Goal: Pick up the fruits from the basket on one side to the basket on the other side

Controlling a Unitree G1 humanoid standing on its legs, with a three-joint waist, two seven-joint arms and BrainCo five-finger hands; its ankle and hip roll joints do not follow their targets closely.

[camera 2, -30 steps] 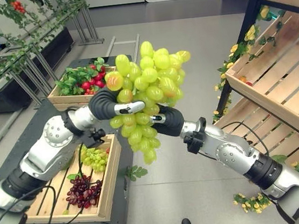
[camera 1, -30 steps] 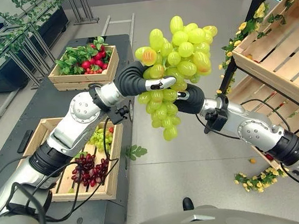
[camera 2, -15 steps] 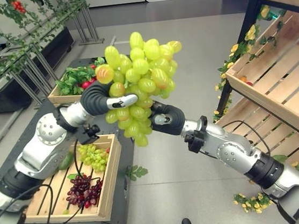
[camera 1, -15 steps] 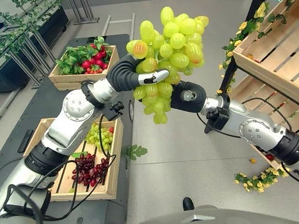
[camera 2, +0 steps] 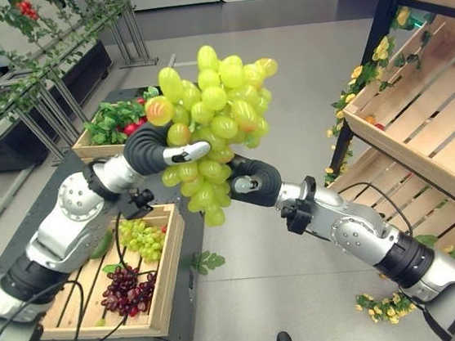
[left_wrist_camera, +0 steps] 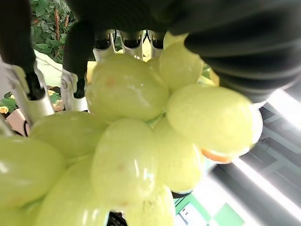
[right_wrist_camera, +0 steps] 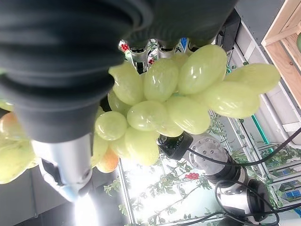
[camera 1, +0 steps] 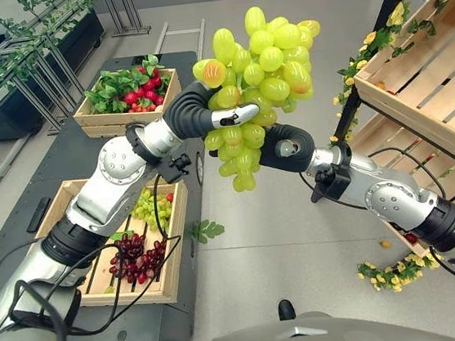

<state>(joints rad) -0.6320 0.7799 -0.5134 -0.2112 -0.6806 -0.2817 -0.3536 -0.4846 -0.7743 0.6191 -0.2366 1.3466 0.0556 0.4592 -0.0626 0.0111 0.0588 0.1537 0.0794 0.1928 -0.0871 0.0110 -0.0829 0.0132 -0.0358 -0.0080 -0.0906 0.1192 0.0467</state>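
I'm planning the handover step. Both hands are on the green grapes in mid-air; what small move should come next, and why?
Probably the right hand should close on the bunch. It is already open, the left hand clasps the green grapes from the other side, and the crate holding other grapes lies on the left arm's side, away from the empty shelf crate.

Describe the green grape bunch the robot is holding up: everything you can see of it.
The green grape bunch is large, of glossy yellow-green oval grapes that look like plastic, a few blushed orange. It is held in the air between the wooden crate and the wooden shelves, its wide end up and narrow tip hanging down. The left hand is curled round its side; the right hand is open beside it.
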